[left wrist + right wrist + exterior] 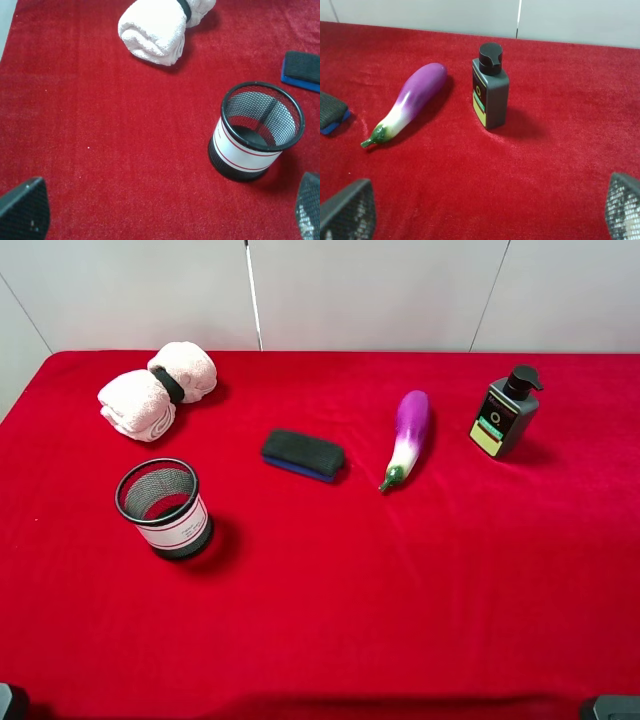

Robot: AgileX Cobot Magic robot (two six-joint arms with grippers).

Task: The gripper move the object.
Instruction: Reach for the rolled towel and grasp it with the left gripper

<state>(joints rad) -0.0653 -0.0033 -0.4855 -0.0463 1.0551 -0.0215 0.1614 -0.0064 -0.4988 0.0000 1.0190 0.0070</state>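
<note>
The pale pink-white rolled towel, cinched by a black band, lies at the far left of the red table. It also shows in the left wrist view. My left gripper is open and empty, high over the cloth, well short of the towel, with the mesh cup between its fingertips' line and the towel's right side. My right gripper is open and empty, facing the eggplant and the bottle. In the exterior high view only dark corners of the arms show at the bottom edge.
A black mesh pen cup stands in front of the towel, also in the left wrist view. A dark sponge block, a purple eggplant and a dark pump bottle lie to the right.
</note>
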